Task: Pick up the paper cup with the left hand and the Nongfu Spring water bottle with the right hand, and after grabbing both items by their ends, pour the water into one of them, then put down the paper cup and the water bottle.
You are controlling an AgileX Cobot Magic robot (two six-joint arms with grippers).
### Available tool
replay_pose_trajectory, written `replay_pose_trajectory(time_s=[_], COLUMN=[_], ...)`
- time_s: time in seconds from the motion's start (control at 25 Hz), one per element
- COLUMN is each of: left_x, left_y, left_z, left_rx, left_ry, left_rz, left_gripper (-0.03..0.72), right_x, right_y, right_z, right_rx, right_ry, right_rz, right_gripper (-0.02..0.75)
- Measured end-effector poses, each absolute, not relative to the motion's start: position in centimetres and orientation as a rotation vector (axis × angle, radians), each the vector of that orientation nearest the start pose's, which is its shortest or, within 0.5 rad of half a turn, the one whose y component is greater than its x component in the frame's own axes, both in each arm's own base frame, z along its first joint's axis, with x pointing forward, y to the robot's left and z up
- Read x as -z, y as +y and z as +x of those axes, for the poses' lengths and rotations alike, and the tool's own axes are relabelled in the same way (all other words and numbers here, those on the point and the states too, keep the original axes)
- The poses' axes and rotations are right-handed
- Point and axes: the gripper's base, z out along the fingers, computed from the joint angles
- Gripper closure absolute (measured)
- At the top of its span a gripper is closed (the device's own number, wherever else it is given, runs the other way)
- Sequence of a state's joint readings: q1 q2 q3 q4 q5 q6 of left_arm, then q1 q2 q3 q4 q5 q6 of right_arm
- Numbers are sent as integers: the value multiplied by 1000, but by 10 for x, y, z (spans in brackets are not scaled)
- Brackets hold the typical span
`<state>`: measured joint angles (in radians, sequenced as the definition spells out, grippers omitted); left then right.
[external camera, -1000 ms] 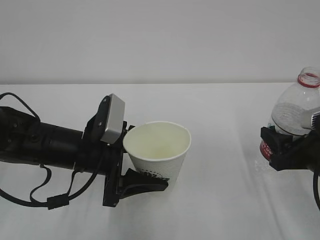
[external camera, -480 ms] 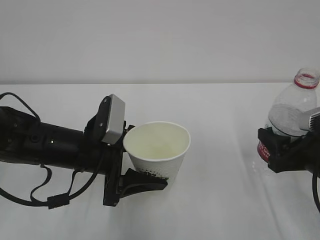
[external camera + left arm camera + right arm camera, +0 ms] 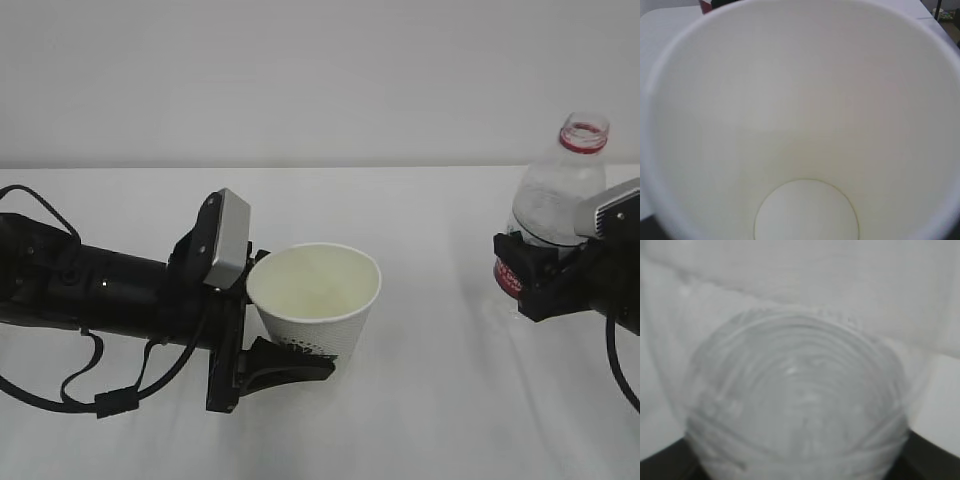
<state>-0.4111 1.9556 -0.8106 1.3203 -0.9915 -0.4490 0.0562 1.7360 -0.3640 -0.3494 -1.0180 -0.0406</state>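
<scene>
The left hand [image 3: 262, 335] is clamped on the paper cup [image 3: 316, 300], its black jaws pinching the cup's lower part and base while the cup stands nearly upright, mouth open to the top, just above the white table [image 3: 430, 420]. The left wrist view looks straight down into the paper cup [image 3: 800, 120]: the cream inside shows no clear pool, so the pour looks not yet begun. The right hand [image 3: 540, 275] is closed around the Nongfu Spring water bottle [image 3: 550, 215], gripping it low at the red label, with the uncapped red neck ring at the top and the bottle tipped slightly right. From the right wrist the Nongfu Spring water bottle [image 3: 795, 400] fills the view as a blurred ribbed cylinder. The cup lies well to the left of the bottle, at about the same height, so the pour turns on the right hand closing that gap and tipping the bottle's long axis leftward over the rim. Compared with a second ago, the bottle has risen and shifted left towards the cup, while the cup and left hand have stayed put.
</scene>
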Motion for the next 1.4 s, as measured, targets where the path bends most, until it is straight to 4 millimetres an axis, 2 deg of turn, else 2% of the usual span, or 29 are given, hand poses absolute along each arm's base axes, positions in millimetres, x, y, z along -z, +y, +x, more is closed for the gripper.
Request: replay_pose_trajectory(time_s=[0.72,1.4], left_x=[-128,-127], left_y=[-197,-198], left_z=[268,268], left_rx=[885,872], left_ry=[1447,1453], left_rz=[1479,1491], left_gripper=[143,144], right_x=[-154,-169], right_y=[51,61], right_z=[292,309], right_rx=[-138,-120], right_ry=[1736,1655], right_rz=[-658,-808], right_gripper=[253,254])
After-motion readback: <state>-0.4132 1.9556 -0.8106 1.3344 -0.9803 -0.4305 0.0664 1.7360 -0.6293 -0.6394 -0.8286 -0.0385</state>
